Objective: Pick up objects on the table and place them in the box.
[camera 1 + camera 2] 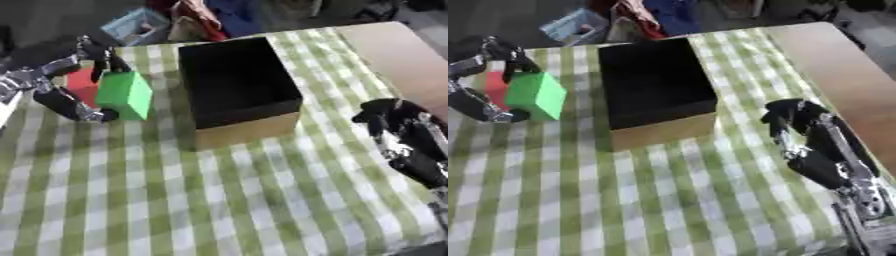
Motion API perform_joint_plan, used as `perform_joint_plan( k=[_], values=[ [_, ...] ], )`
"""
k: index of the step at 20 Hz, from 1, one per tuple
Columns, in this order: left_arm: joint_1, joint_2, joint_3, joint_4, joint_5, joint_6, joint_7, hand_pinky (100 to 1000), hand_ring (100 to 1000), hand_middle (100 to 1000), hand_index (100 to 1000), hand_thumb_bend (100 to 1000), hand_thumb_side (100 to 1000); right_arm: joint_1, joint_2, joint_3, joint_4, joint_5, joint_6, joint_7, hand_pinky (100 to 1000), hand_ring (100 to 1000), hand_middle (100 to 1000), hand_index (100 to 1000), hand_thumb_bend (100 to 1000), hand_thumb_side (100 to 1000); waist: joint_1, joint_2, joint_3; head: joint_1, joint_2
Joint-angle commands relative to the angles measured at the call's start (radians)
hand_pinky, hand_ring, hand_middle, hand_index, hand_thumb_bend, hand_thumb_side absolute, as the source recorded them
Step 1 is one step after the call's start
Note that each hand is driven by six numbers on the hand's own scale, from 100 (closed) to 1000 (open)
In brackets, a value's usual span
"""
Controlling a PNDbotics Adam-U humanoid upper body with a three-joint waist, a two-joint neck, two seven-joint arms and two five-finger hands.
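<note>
A green block (125, 95) hangs over the table's left, with my left hand (58, 101) shut on it, fingers over its top far edge and thumb at its lower left side. Behind it, partly hidden, shows a red block (81, 84). The green block is lifted clear of the cloth. The box (249, 131), black inside with tan walls, is open-topped in the middle, just right of the green block; I see nothing in it. My right hand (808, 132) hovers at the right edge, fingers relaxed and slightly bent, holding nothing.
A green-and-white checked cloth (219, 200) covers the table, with wide bare cloth in front of the box. A bare wooden tabletop (404, 57) runs along the far right. Beyond the far edge lie a light blue container (136, 25) and coloured clutter.
</note>
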Motion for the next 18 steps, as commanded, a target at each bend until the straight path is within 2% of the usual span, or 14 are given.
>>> perform_joint_plan(
  k=[1, 2, 3, 18],
  values=[
    [-0.034, 0.026, 0.008, -0.016, 0.01, 0.003, 0.005, 606, 359, 343, 636, 331, 158, -0.021, -0.017, 0.02, -0.015, -0.017, -0.002, 0.027, 764, 672, 573, 722, 100, 422, 0.0, -0.013, -0.014, 0.012, -0.015],
    [-0.039, 0.022, 0.007, -0.015, 0.009, 0.002, 0.006, 606, 359, 343, 636, 291, 201, -0.025, -0.015, 0.026, -0.014, -0.02, -0.001, 0.035, 764, 672, 573, 722, 100, 421, 0.0, -0.013, -0.022, 0.014, -0.016],
    [-0.046, 0.018, 0.005, -0.015, 0.009, 0.0, 0.008, 606, 359, 342, 636, 335, 154, -0.03, -0.013, 0.034, -0.014, -0.023, -0.001, 0.045, 764, 672, 572, 722, 100, 422, 0.001, -0.012, -0.031, 0.017, -0.018],
    [-0.112, -0.02, -0.013, -0.019, 0.027, -0.012, 0.011, 611, 363, 347, 636, 339, 140, -0.089, 0.01, 0.107, -0.017, -0.04, -0.001, 0.131, 765, 673, 559, 707, 100, 410, 0.024, -0.001, -0.128, 0.029, -0.035]
  ],
)
